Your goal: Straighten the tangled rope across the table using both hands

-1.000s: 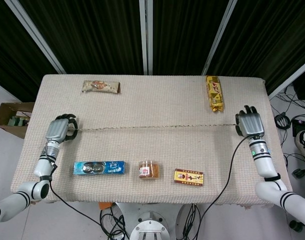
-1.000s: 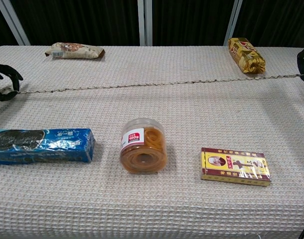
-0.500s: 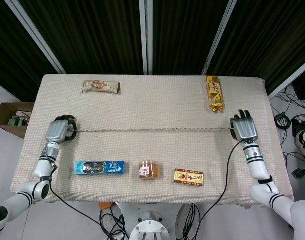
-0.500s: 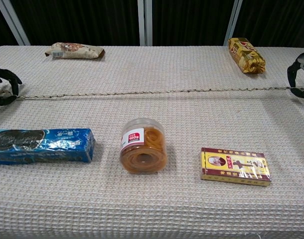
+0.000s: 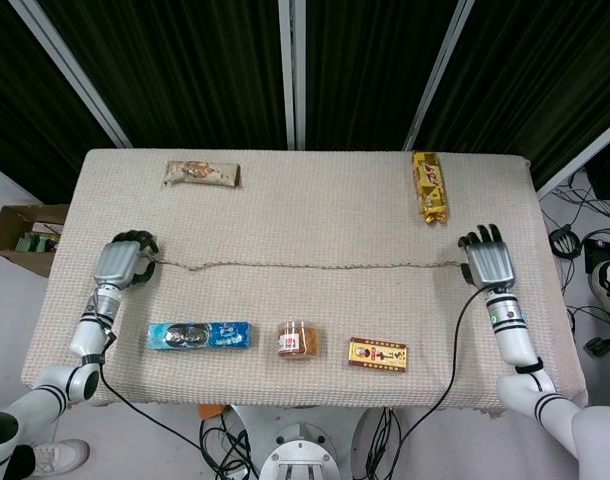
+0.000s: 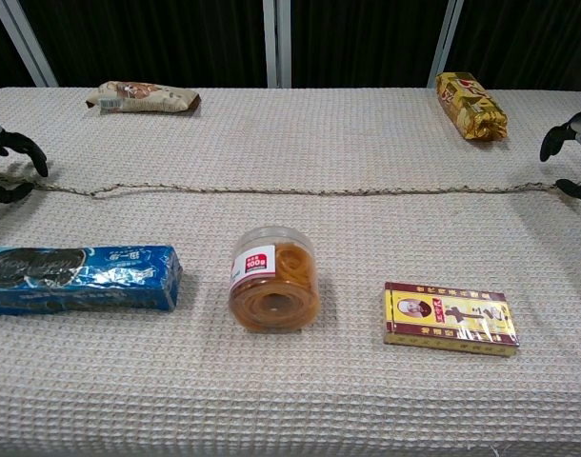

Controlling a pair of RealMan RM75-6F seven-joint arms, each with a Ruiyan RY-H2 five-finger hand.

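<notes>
A thin brown rope (image 5: pixel 305 266) lies nearly straight across the middle of the table, with a small wave near its left end (image 6: pixel 100 191). My left hand (image 5: pixel 121 262) sits at the left end, fingers curled around it (image 6: pixel 12 167). At the right end my right hand (image 5: pixel 488 262) holds the rope low between thumb and a finger, while its other fingers are spread; only its fingertips (image 6: pixel 569 162) show at the edge of the chest view. Both hands rest close to the tablecloth.
Between the rope and the front edge lie a blue biscuit pack (image 5: pixel 198 335), a round plastic jar (image 5: pixel 295 340) and a red-and-yellow box (image 5: pixel 377 354). At the back lie a snack bar (image 5: pixel 202 173) on the left and a yellow packet (image 5: pixel 429 187) on the right.
The right rope end has come down toward the table with the hand. The right hand has moved inward and spread its fingers. The rope has gone from taut to slightly slack.
</notes>
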